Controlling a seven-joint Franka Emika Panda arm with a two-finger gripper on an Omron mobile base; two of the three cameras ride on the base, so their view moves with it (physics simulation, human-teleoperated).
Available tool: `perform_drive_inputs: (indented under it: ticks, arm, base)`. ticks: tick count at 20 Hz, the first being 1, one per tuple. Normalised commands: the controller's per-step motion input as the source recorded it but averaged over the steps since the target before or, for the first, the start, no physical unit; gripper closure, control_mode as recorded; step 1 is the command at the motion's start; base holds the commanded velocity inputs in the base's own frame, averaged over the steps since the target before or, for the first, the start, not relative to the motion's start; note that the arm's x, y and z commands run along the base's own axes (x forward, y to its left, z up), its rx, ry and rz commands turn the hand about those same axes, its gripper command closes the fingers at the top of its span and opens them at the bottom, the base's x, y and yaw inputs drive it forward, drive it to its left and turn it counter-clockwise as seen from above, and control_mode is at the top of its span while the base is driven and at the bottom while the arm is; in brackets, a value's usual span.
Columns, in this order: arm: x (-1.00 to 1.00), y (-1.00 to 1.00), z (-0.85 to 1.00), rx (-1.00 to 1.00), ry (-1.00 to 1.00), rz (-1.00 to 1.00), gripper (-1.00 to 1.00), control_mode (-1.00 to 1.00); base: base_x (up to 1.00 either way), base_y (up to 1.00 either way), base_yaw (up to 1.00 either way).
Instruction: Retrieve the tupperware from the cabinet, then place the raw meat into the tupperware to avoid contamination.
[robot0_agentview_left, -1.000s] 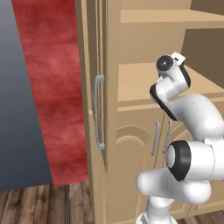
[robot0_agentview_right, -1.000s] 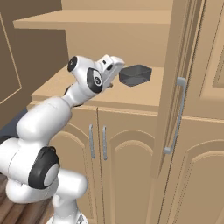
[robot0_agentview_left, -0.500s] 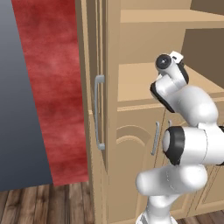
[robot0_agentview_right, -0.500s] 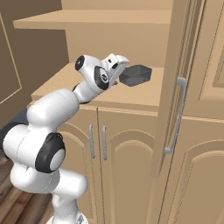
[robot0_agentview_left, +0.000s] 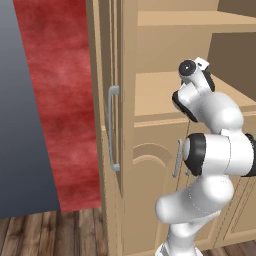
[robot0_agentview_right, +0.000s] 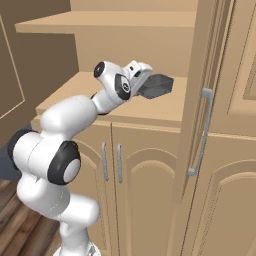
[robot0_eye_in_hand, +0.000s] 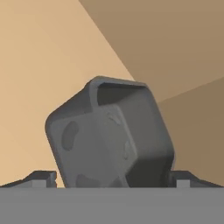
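Tan shelf of the cabinet bears the tupperware; gripper, now nearer, spread wide astride it; closing comes next.

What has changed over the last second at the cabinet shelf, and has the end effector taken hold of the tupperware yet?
The arm's elbow has swung up and folded closer, carrying the end effector slightly deeper over the cabinet shelf toward the dark grey tupperware. Nothing was gripped or released: the fingertips still stand wide on either side of the tupperware. The tupperware sits on the same shelf, and the cabinet door stays open.
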Motion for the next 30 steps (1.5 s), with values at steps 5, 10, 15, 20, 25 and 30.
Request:
perform_drive_inputs:
  ticks: [5, 10, 15, 20, 25, 30]
  arm:
    - [0.18, -0.05, -0.13, 0.0, 0.02, 0.01, -1.0, -1.0]
    - [0.08, -0.01, -0.14, 0.01, 0.03, 0.02, -1.0, -1.0]
    - [0.03, 0.0, -0.23, 0.02, 0.11, 0.0, -1.0, -1.0]
    - [0.08, 0.0, -0.14, 0.04, 0.17, 0.0, -1.0, -1.0]
    - [0.07, 0.0, -0.22, 0.06, 0.17, 0.01, -1.0, -1.0]
    - [0.0, 0.06, -0.31, 0.05, 0.1, 0.03, 1.0, -1.0]
  base:
    - [0.0, 0.0, 0.0]
    - [0.0, 0.0, 0.0]
    - [0.0, 0.0, 0.0]
    - [0.0, 0.0, 0.0]
    - [0.0, 0.0, 0.0]
    - [0.0, 0.0, 0.0]
